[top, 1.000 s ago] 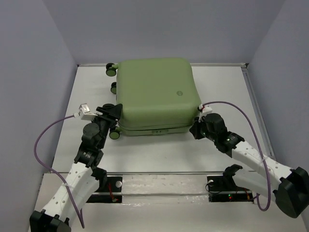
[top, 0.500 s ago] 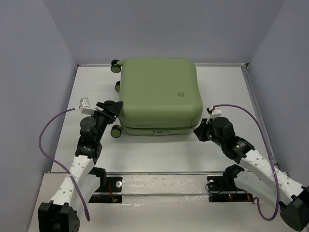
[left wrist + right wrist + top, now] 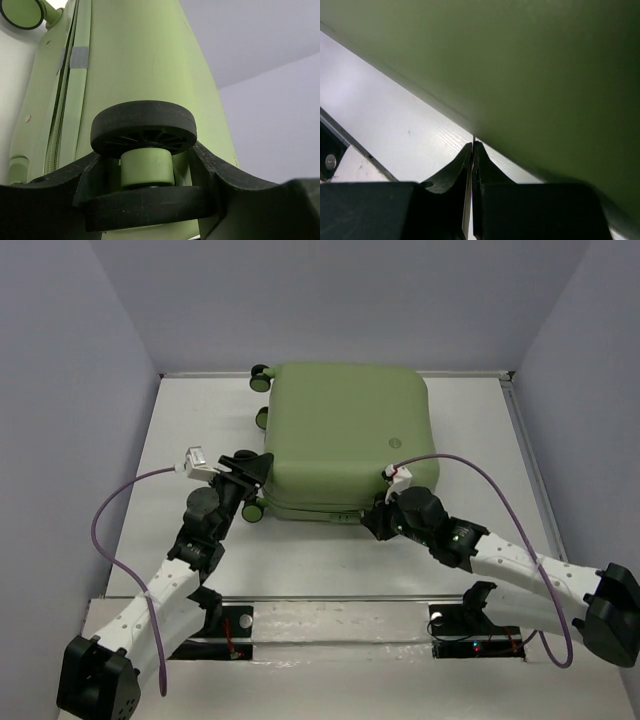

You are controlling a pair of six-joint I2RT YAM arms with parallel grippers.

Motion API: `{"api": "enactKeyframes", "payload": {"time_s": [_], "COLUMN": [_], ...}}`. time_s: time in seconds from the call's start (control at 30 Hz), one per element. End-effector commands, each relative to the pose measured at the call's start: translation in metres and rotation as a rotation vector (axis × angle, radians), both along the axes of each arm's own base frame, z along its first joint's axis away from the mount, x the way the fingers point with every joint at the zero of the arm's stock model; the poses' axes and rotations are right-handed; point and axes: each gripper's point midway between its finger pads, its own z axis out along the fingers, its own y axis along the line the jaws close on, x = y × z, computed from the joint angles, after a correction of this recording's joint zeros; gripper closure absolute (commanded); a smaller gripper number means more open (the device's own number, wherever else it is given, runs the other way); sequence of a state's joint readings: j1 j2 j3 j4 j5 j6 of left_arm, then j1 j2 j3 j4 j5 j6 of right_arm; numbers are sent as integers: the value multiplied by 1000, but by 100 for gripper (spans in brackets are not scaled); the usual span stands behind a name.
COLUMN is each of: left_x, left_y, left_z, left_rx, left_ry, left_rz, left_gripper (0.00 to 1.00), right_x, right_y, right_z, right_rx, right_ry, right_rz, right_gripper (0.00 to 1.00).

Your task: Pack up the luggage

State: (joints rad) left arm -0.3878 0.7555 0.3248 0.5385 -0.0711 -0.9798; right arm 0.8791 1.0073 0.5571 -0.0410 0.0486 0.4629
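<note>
At the near edge of the white table [image 3: 330, 560] the two arm bases sit on a pale rail, and a purple cable [image 3: 105, 530] loops out from each arm.

Reaching in from the right, the right gripper [image 3: 372, 522] is clenched with nothing between its fingers. In the right wrist view the two black fingertips [image 3: 479, 150] meet in a thin line just under the overhanging green shell, and whether they touch it cannot be told.

On the left, the left gripper [image 3: 258, 464] is clamped on a wheel [image 3: 144, 127] at the near left corner of the luggage [image 3: 345, 430]. The left wrist view shows the black tyre and pale green hub of this wheel held between the two fingers.

The luggage is a light-green hard-shell suitcase lying flat at mid-table towards the far side, turned slightly askew. It is closed, so whatever it holds is hidden. Its zip seam [image 3: 57, 135] runs along the side between the two shells, with a small grey tab [image 3: 78, 56] beside it.

More green-and-black wheels stick out on its left side, one near the gripper [image 3: 252, 508] and two farther back [image 3: 260, 378].

On the top shell towards the right sits a small round logo [image 3: 397, 443], too small for any writing on it to be read.
</note>
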Motion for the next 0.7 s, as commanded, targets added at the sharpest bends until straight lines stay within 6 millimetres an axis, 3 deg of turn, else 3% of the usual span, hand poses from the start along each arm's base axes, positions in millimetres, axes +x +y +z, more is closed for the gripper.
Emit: {"api": "enactKeyframes", "payload": {"time_s": [0.0, 0.1, 0.17, 0.2, 0.23, 0.3, 0.33, 0.43, 0.57, 0.67], "left_x": [-24, -28, -32, -37, -36, -41, -41, -41, -45, -46], "left_y": [-24, -25, -35, -44, -47, -58, -59, -62, -64, -64], "left_z": [-45, -41, -43, -43, -42, -37, -29, -11, -11, -22], "left_rx": [149, 127, 105, 104, 106, 97, 97, 118, 180, 163], "left_ry": [97, 85, 85, 87, 87, 70, 53, 20, 47, 70], "left_rz": [-154, -164, -204, -235, -236, -264, -267, -285, -315, -315], "left_gripper": [94, 94, 94, 94, 94, 94, 94, 94, 94, 94], "right_x": [34, 42, 41, 34, 15, 2, -18, -42, -77, -79], "right_y": [7, -5, 9, 28, 53, 85, 119, 167, 196, 206], "right_z": [85, 92, 101, 91, 87, 85, 76, 79, 82, 69], "right_rx": [180, 219, 256, 268, 284, 293, 284, 269, 269, 260], "right_ry": [-213, -198, -196, -151, -134, -139, -106, -119, -154, -147], "right_rz": [-51, -6, 51, 131, 211, 268, 353, 458, 557, 569], "right_gripper": [93, 93, 93, 93, 93, 93, 93, 93, 93, 93]}}
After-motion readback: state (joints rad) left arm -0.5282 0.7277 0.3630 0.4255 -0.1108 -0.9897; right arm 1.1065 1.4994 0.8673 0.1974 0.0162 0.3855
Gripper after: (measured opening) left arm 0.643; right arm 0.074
